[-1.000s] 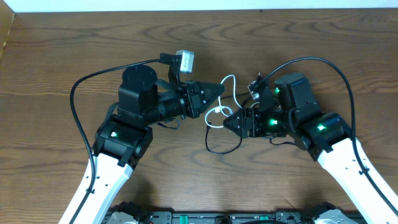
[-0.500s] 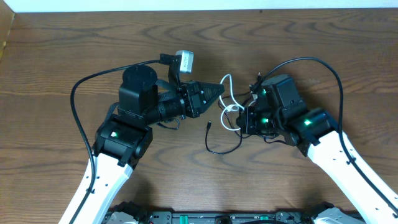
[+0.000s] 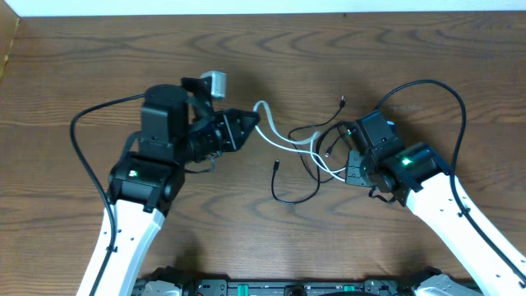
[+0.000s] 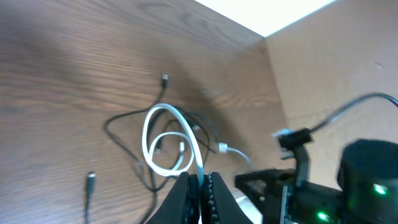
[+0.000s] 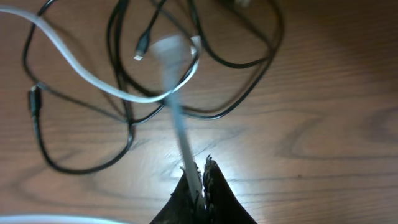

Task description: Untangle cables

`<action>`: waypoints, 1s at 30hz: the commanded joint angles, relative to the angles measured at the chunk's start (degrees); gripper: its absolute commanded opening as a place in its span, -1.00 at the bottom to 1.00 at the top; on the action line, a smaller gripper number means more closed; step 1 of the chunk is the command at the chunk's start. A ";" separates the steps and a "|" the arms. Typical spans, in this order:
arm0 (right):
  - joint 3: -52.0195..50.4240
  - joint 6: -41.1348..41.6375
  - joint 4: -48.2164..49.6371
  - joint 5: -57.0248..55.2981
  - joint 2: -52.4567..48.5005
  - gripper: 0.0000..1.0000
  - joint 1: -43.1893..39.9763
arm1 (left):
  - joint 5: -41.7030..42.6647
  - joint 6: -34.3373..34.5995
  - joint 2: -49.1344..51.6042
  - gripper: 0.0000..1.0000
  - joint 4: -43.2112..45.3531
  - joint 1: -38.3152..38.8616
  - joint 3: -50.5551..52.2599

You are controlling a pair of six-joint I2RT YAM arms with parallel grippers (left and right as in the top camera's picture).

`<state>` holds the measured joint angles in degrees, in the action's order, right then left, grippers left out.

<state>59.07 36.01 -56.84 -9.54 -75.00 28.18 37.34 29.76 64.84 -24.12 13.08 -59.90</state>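
Wood grain runs across the whole dark brown table (image 3: 99, 66), smooth with a dull sheen, and a pale strip of wall (image 3: 246, 6) lines its far edge. From my left wrist view, a tan panel (image 4: 336, 62) stands upright at the far side.

The cables lie in a loose tangle near the middle of the table, between my two arms. The white cable (image 4: 145, 140) is smooth and round and thicker than the others. It stretches across the gap from my left jaws on the left to my right jaws on the right, curling into a couple of loops on the way. My left jaws are pressed together on it just below one loop. My right jaws are pinched on another stretch of it, which rises blurred from the tangle.

The black cables (image 3: 296, 201) are thin and matte. They sprawl in open curves under and around the white one, crossing it in several places. One black end with a small plug (image 4: 91, 178) lies flat on the wood on the near-left side of the tangle, and another plug end (image 3: 341, 100) points to the far side.
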 commanded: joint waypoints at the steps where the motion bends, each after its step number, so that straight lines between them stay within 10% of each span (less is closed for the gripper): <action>1: 0.04 1.27 -0.17 -4.50 -0.11 -0.98 -0.57 | -0.52 -1.99 -0.15 -0.85 -1.62 -2.49 -0.44; 5: 0.04 1.27 -0.09 -4.48 -0.11 -0.98 -0.57 | -0.96 -5.84 -0.13 -0.85 -4.24 -3.21 -0.44; 9: 0.04 1.27 0.31 -4.46 -0.11 -0.31 -0.57 | -6.43 -7.23 -0.13 -0.85 -7.85 -3.21 -0.44; 17: 0.04 -2.10 4.79 -3.78 -0.13 0.05 -2.08 | -25.73 -9.84 -0.13 -0.85 -18.10 -3.21 -0.44; 25: 0.04 -35.04 14.01 -0.13 -4.02 0.40 -2.34 | -26.47 -9.79 -0.11 -0.85 -20.00 -3.19 -0.35; 30: 0.04 -38.86 20.06 -4.17 -10.93 0.41 -3.74 | -26.47 -9.81 -0.11 -0.85 -20.85 -3.19 -0.33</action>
<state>58.98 3.97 -39.92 -11.11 -82.26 26.48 11.86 20.73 64.84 -44.58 10.17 -59.90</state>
